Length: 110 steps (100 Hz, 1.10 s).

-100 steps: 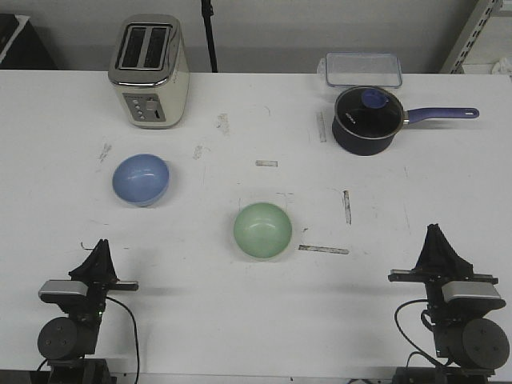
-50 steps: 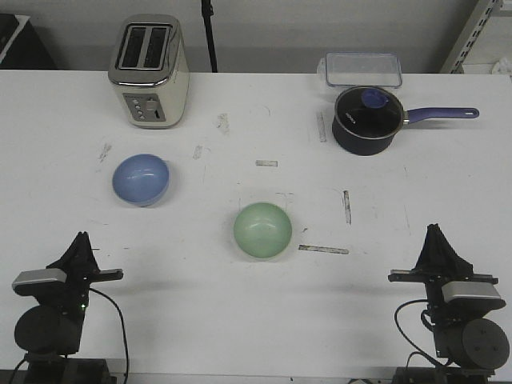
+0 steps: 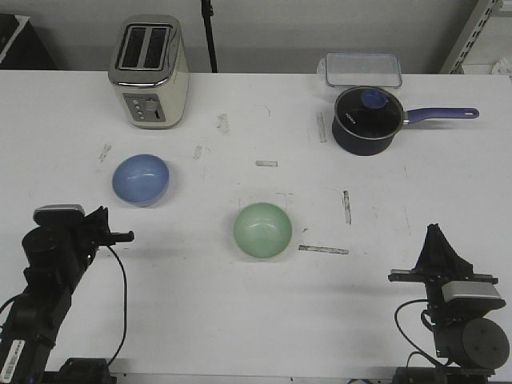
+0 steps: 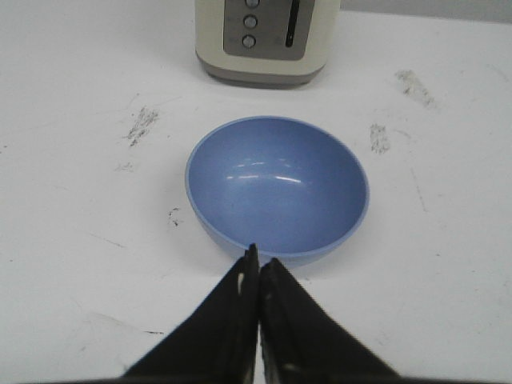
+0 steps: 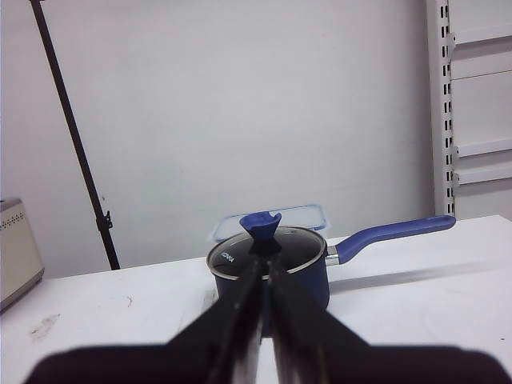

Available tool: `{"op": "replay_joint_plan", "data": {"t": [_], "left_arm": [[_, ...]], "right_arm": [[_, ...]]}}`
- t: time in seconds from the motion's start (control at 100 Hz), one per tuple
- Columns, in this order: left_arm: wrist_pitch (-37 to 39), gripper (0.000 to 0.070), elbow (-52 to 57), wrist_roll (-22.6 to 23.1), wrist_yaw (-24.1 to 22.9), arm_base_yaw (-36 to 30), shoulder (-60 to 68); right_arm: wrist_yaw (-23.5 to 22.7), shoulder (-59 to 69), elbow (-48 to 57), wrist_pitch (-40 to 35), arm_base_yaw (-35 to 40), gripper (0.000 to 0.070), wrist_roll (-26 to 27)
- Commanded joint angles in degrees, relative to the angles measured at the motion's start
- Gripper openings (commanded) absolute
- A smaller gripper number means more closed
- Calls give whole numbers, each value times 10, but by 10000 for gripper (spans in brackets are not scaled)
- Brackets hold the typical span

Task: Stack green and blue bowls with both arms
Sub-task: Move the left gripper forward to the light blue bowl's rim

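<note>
Only the left arm has changed since the earlier frames: it has lifted off its rest and swung forward, so the left gripper [image 3: 120, 236] now hangs close in front of the blue bowl [image 3: 141, 179], while the right gripper [image 3: 436, 240] sits where it was near the front edge. Both tools have their jaws pressed together and hold nothing; in the left wrist view the black fingers [image 4: 240, 300] meet in a point just short of the blue bowl's near rim. The blue bowl stands upright on the left half of the table [image 3: 240, 320], in front of the toaster [image 3: 150, 70]; the green bowl [image 3: 262, 230] stands upright near the middle, well apart from it and from both grippers. The step in hand looks like the left arm's approach to the blue bowl, with no stacking begun. Next the jaws would have to part and straddle the near rim, one finger inside and one outside, before closing. The tabletop is white and scuffed, with grey smudges and a few strips of tape [image 3: 324, 250]. At the back right sit a dark saucepan [image 3: 367, 120] with a purple handle and a clear lidded box [image 3: 362, 69]; behind runs a pale wall, with a slotted shelf upright [image 5: 444, 112] at the right.
</note>
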Motion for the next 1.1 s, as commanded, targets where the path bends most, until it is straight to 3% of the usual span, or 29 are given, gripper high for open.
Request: {"op": "replay_joint_plan", "data": {"t": [0.0, 0.17, 0.47, 0.78, 0.89, 1.09], "left_arm": [[-4, 1, 35, 25, -3, 1, 26], [-76, 1, 116, 34, -60, 8, 103], [-176, 1, 248, 34, -59, 9, 209], [-239, 2, 357, -14, -32, 16, 325], [-271, 1, 383, -56, -26, 24, 365], [-342, 2, 432, -91, 10, 54, 432]], "right_arm": [[0, 0, 1, 6, 0, 4, 6], [0, 0, 1, 6, 0, 4, 6], [0, 0, 1, 6, 0, 4, 6], [0, 0, 1, 6, 0, 4, 6], [0, 0, 1, 6, 0, 4, 6], [0, 0, 1, 6, 0, 4, 6]]}}
